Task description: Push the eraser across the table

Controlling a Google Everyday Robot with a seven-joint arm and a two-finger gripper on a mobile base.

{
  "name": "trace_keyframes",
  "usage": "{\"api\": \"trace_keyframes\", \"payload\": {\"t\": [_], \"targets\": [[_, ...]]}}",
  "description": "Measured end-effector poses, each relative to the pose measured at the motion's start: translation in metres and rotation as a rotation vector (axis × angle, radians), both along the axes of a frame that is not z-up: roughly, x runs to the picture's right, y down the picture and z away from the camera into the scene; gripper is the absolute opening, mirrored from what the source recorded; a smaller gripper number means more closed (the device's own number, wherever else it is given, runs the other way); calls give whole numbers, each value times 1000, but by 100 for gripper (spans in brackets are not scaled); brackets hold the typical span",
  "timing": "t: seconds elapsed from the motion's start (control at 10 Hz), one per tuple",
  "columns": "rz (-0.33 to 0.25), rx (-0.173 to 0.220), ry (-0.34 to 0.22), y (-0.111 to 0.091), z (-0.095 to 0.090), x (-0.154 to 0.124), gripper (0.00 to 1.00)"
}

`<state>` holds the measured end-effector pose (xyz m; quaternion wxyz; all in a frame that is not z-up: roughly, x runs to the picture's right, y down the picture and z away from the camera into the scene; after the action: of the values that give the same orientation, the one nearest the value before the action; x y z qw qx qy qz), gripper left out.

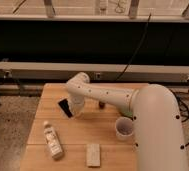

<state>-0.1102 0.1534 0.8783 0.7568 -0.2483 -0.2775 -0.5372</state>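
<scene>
The wooden plank table [90,131] fills the lower part of the camera view. The robot's white arm [155,125] rises over the table's right side as seen and reaches across to its far left part, where the gripper [76,107] points down at the tabletop; whether it is open or closed cannot be told. A white bottle [52,141] lies on its side near the table's left edge. A white cup [124,128] stands upright right of the table's middle. A pale beige block [93,154] lies at the table's near edge. The black eraser [65,107] lies on the table's far left part, just beside the gripper. A small dark object [102,105] sits near the table's far edge, under the arm.
</scene>
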Motion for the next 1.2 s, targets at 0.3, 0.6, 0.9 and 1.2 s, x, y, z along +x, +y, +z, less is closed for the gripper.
{"api": "trace_keyframes", "payload": {"t": [0.3,0.6,0.9,1.2], "targets": [[-17,-5,-13,-2,1,-11,0],[-30,-6,-26,-4,1,-22,0],[-43,-9,-36,-6,2,-33,0],[-48,-5,-51,-9,3,-42,0]]}}
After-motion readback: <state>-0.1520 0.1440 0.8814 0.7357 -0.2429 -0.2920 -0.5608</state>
